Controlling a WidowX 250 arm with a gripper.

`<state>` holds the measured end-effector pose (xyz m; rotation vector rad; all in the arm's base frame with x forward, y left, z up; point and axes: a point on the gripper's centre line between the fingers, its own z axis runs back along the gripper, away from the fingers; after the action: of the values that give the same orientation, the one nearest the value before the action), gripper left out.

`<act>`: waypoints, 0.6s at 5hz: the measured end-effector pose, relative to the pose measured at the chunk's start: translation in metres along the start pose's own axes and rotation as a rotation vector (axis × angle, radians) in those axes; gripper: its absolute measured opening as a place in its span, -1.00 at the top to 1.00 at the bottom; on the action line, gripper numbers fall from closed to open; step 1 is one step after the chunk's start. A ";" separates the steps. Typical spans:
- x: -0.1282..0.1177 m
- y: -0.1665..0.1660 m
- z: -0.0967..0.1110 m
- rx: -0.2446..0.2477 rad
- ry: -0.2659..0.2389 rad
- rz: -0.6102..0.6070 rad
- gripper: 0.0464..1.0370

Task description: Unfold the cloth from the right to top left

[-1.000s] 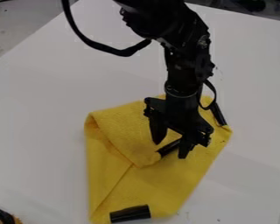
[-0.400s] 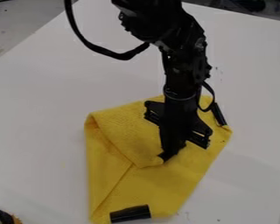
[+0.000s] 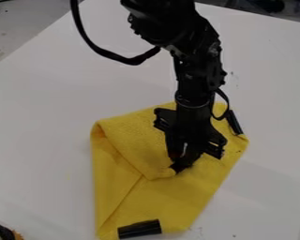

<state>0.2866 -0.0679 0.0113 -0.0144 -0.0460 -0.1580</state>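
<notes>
Cloth is yellow, table white, pincer black

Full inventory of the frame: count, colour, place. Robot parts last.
Cloth: 1, yellow, partly folded, under the gripper
End piece: 1, black, on the cloth's near edge
Corner piece: 1, black, at the cloth's right corner
Flap piece: 1, black, at the folded flap's tip, mostly hidden by the gripper
Table: 1, white, beneath the cloth
Cut-off item: 1, dark with orange, lower left edge; can't identify
Background items: dark, top right, count unclear
Cable: 1, black, looping left of the arm
Arm: 1, black, from the top edge
Gripper: 1, black, at the flap's tip
</notes>
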 end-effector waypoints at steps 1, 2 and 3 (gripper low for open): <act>0.000 0.000 0.000 0.001 -0.002 0.002 -0.58; 0.003 -0.003 -0.001 -0.017 -0.024 -0.005 -0.84; 0.002 -0.002 -0.004 -0.024 -0.034 0.002 -0.28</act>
<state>0.2883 -0.0704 0.0078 -0.0407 -0.0783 -0.1559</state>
